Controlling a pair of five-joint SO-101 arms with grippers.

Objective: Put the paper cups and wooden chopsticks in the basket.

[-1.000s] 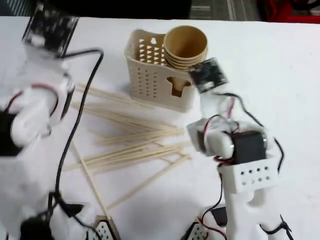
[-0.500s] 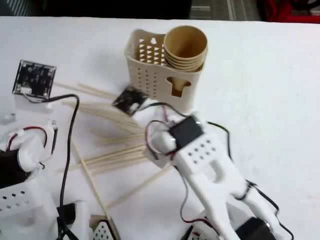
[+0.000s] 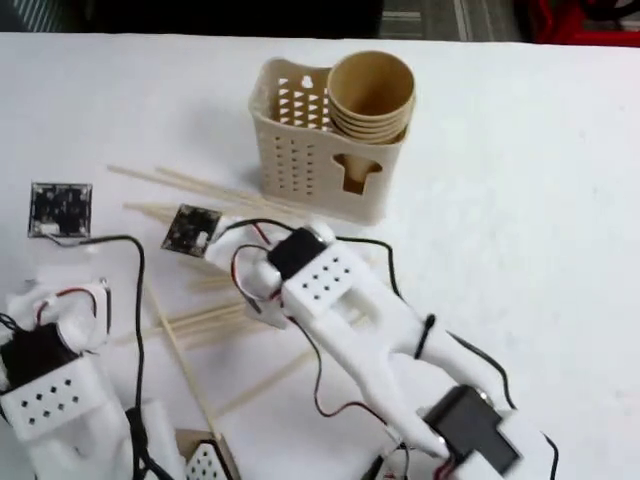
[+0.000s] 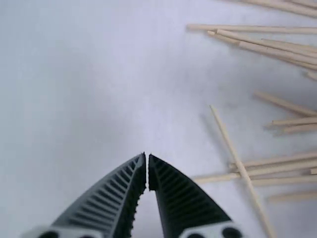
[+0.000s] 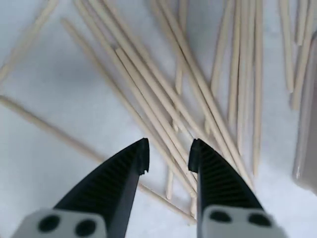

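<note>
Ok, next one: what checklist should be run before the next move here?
1. Right gripper open: ok.
2. Chopsticks under it: ok.
3. Single chopstick lined up between its jaws: not ok, several cross there.
4. Cups in basket: ok.
5. Basket upright, with room beside the cups: ok.
6. Left gripper out of the way: ok, shut over bare table.

basket [image 3: 300, 165] x1 | paper cups [image 3: 372, 95] ~4, 1 stack | chopsticks [image 3: 200, 320] >10, approx | arms [image 3: 340, 300] x2
</note>
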